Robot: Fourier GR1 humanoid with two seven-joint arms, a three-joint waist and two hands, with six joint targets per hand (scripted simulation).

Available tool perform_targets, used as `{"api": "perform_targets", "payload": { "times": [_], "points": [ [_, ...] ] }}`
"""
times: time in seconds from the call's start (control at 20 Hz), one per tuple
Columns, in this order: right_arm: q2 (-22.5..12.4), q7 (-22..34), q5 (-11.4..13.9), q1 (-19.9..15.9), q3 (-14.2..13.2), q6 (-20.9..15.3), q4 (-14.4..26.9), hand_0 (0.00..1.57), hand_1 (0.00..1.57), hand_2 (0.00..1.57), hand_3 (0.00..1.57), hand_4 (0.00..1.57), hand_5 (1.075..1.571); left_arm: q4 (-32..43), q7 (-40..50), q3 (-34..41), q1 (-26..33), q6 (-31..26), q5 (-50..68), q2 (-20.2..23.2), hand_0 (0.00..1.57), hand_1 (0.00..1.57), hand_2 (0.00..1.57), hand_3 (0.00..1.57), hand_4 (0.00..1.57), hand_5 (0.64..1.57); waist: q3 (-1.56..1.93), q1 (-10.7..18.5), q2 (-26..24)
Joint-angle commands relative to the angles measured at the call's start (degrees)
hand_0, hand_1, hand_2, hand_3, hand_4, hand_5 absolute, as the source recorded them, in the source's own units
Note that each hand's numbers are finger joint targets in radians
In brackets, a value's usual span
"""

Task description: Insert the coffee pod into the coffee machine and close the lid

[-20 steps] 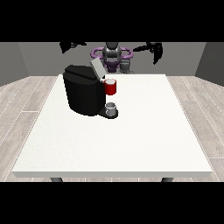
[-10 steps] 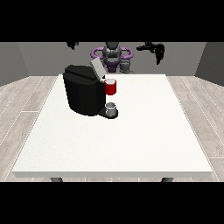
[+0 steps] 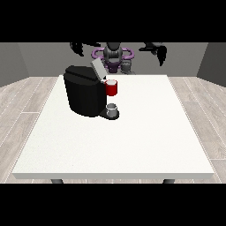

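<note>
Grey walls and a wood floor surround the white counter (image 3: pixel 132 145). From the left: one hand (image 3: pixel 77 47) hangs raised, its fingers unreadable. The black coffee machine (image 3: pixel 84 95) stands with its lid (image 3: pixel 97 69) up, a grey thing (image 3: pixel 112 107) at its base. The other hand (image 3: pixel 160 52) hangs raised too, state unclear. Reaching has barely begun; next, a hand must come down to the pod.
</note>
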Motion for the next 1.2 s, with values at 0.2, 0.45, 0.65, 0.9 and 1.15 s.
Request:
{"api": "perform_targets", "payload": {
  "times": [0.2,0.45,0.65,0.9,1.15],
  "points": [
    [-0.2,2.0,-1.6,-8.3,-3.1,0.3,7.0,0.0,0.0,0.0,0.0,0.0,1.571,-9.9,3.3,-3.3,3.5,1.5,4.4,-0.6,0.0,0.0,0.0,0.0,0.0,1.571,0.0,0.9,5.5],
    [-1.5,0.8,-1.7,-9.6,-3.6,2.6,8.6,0.0,0.0,0.0,0.0,0.0,1.571,-13.3,3.6,-4.1,9.4,2.2,4.1,1.7,0.0,0.0,0.0,0.0,0.0,1.571,0.0,-1.2,6.5],
    [-0.9,-1.4,0.1,-12.6,-3.9,0.6,13.7,0.0,0.0,0.0,0.0,0.0,1.571,-18.5,8.4,-4.1,7.7,0.3,8.0,3.1,0.0,0.0,0.0,0.0,0.0,1.571,0.0,0.6,8.2],
    [-1.0,-1.2,0.5,-14.2,-2.7,3.7,13.9,0.0,0.0,0.0,0.0,0.0,1.571,-19.7,7.2,-5.7,9.9,4.7,6.6,1.9,0.0,0.0,0.0,0.0,0.0,1.571,0.0,-2.3,8.3],
    [1.3,-4.0,2.9,-16.6,-1.7,1.1,17.1,0.0,0.0,0.0,0.0,0.0,1.571,-19.1,4.7,-5.2,9.3,5.7,7.2,2.9,0.0,0.0,0.0,0.0,0.0,1.571,0.0,-2.3,11.2]
  ]
}}
